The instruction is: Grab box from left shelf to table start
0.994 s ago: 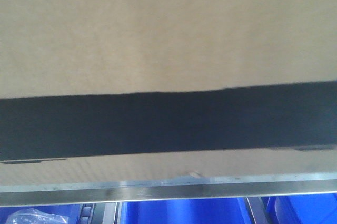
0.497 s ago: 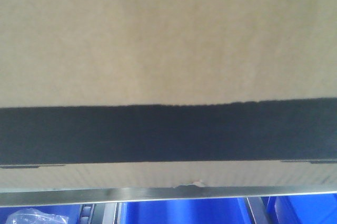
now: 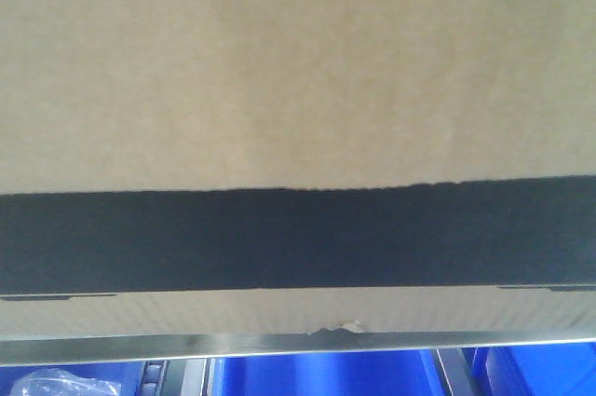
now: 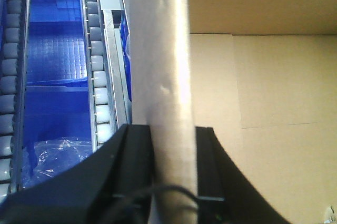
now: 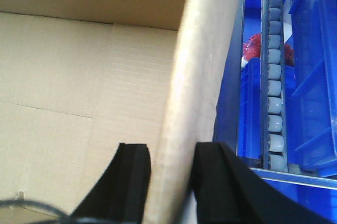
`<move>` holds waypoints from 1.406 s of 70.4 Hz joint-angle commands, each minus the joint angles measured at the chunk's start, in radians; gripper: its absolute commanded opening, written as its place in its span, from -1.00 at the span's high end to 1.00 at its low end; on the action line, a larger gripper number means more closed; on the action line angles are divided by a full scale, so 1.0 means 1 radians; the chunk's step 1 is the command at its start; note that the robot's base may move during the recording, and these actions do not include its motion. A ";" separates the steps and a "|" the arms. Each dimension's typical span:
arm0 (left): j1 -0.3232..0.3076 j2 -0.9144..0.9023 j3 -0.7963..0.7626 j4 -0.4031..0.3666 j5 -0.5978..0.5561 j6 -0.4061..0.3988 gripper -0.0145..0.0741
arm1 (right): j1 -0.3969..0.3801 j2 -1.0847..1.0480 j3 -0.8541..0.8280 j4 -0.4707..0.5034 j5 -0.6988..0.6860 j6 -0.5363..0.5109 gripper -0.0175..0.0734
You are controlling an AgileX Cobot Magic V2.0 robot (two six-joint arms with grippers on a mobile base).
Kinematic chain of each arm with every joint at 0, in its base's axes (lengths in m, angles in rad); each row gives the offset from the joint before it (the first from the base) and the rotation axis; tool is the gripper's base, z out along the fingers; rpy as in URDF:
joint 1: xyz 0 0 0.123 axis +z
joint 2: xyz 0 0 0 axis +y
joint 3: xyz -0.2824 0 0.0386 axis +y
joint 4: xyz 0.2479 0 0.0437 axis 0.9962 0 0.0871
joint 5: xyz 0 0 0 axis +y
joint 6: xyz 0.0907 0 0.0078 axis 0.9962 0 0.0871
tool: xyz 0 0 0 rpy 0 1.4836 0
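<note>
The box (image 3: 298,70), brown cardboard with a black band, fills nearly the whole front view and rests on the left shelf's steel rail (image 3: 298,345). In the left wrist view my left gripper (image 4: 174,147) is shut on the box's left wall, one black finger on each side, with the open inside of the box (image 4: 274,103) to the right. My right gripper (image 5: 171,168) is shut the same way on the right wall, and the inside of the box (image 5: 63,76) lies to its left. The table is out of view.
Blue bins (image 3: 317,375) sit under the rail. Left of the box run roller tracks (image 4: 97,76), a blue bin (image 4: 52,66) and a clear plastic bag (image 4: 58,155). To the right are more rollers (image 5: 274,76), blue bins (image 5: 316,76) and a red item (image 5: 255,45).
The box's black band has slid lower in the front view and sits nearer the rail. More plain cardboard shows above it.
</note>
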 commanded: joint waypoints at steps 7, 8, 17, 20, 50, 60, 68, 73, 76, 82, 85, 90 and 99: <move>-0.012 -0.010 -0.045 -0.176 -0.154 -0.013 0.89 | -0.001 0.003 -0.027 0.066 -0.121 -0.017 0.49; -0.012 -0.010 -0.045 -0.176 -0.154 -0.013 0.89 | -0.001 0.003 -0.027 0.066 -0.121 -0.017 0.49; -0.012 -0.010 -0.045 -0.176 -0.154 -0.013 0.89 | -0.001 0.003 -0.027 0.066 -0.121 -0.017 0.49; -0.012 -0.010 -0.045 -0.176 -0.154 -0.013 0.89 | -0.001 0.003 -0.027 0.066 -0.121 -0.017 0.49; -0.012 -0.010 -0.045 -0.176 -0.154 -0.013 0.89 | -0.001 0.003 -0.027 0.066 -0.121 -0.017 0.49; -0.012 -0.010 -0.045 -0.176 -0.154 -0.013 0.89 | -0.001 0.003 -0.027 0.066 -0.121 -0.017 0.49; -0.012 -0.010 -0.045 -0.176 -0.154 -0.013 0.89 | -0.001 0.003 -0.027 0.066 -0.121 -0.017 0.49; -0.012 -0.010 -0.045 -0.176 -0.154 -0.013 0.89 | -0.001 0.003 -0.027 0.066 -0.121 -0.017 0.49; -0.012 -0.010 -0.045 -0.176 -0.154 -0.013 0.89 | -0.001 0.003 -0.027 0.066 -0.121 -0.017 0.49; -0.012 -0.010 -0.045 -0.176 -0.154 -0.013 0.89 | -0.001 0.003 -0.027 0.066 -0.120 -0.017 0.49; -0.012 -0.010 -0.045 -0.176 -0.154 -0.013 0.89 | -0.001 0.003 -0.027 0.066 -0.120 -0.017 0.49; -0.012 -0.010 -0.045 -0.176 -0.154 -0.013 0.90 | -0.001 0.003 -0.027 0.066 -0.119 -0.017 0.49; -0.012 -0.010 -0.045 -0.176 -0.154 -0.013 0.91 | -0.001 0.003 -0.027 0.066 -0.117 -0.017 0.49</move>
